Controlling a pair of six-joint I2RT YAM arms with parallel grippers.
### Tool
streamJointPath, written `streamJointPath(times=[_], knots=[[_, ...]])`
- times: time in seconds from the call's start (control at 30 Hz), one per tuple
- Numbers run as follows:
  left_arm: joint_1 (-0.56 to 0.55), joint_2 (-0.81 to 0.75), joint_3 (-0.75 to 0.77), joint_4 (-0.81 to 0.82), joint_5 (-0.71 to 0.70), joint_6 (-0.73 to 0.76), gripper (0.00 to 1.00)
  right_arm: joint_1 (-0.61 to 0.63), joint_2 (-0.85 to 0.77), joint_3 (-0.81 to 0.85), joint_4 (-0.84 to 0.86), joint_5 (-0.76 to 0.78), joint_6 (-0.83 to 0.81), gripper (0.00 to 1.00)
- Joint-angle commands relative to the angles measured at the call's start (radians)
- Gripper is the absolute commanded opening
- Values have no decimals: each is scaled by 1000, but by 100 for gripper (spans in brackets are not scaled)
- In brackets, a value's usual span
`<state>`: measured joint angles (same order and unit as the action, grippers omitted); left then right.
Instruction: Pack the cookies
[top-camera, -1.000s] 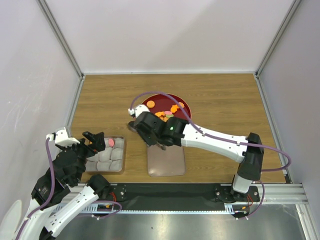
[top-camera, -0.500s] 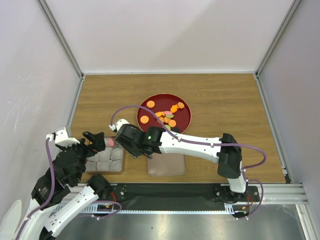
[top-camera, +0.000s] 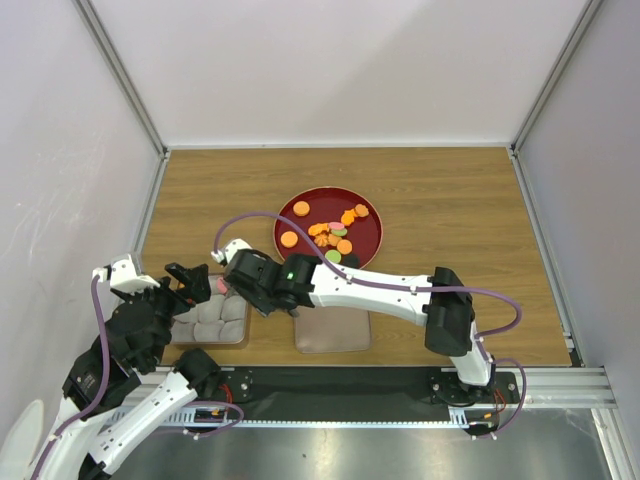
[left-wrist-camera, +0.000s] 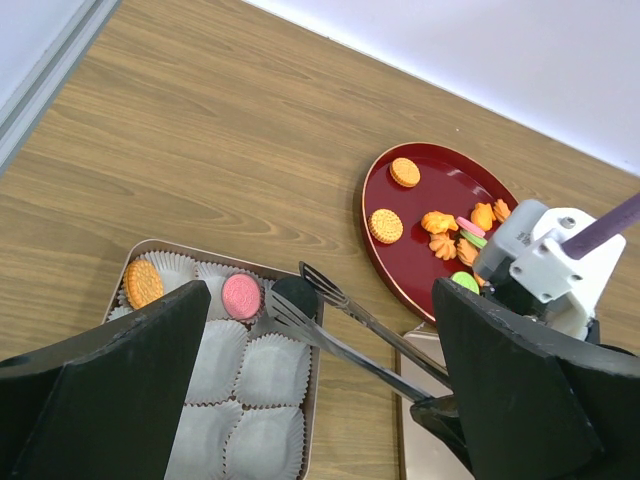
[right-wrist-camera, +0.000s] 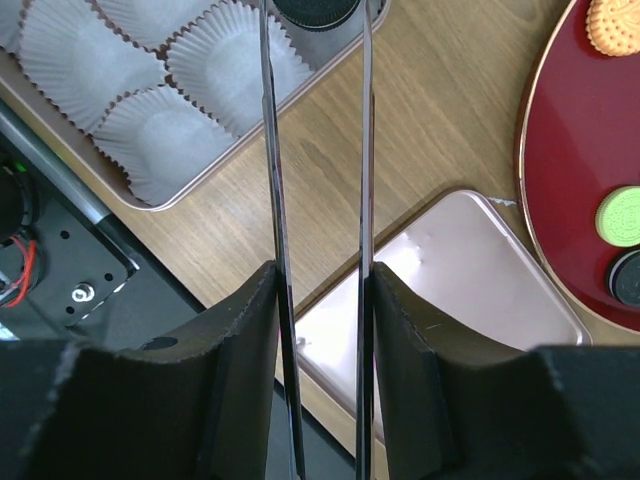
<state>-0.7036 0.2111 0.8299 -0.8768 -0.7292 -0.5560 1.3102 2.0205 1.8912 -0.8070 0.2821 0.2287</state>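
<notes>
Lowering the dark round cookie (left-wrist-camera: 293, 295) into an empty white paper cup (left-wrist-camera: 275, 370) looks like the step in hand. The right gripper (right-wrist-camera: 320, 290) has its fingers partly closed on slim metal tongs (left-wrist-camera: 345, 325), whose tips pinch that cookie over the rounded-square metal tin (left-wrist-camera: 311, 400), just beside a pink cookie (left-wrist-camera: 241, 295). Best to centre it over one cup, go low, then ease the squeeze so it lands flat. The left gripper (top-camera: 190, 283) hovers near the tin, fingers spread wide, holding nothing. More cookies (left-wrist-camera: 440, 222) wait on the round red plate (left-wrist-camera: 450, 190).
</notes>
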Motion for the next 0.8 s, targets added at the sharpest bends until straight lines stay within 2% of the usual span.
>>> streamJointPath(times=[0.0, 0.77], knots=[[4, 8, -9, 25, 1, 16, 100, 8, 14, 51, 0, 29, -20, 42], [4, 8, -8, 29, 1, 15, 100, 8, 18, 66, -9, 54, -19, 52]])
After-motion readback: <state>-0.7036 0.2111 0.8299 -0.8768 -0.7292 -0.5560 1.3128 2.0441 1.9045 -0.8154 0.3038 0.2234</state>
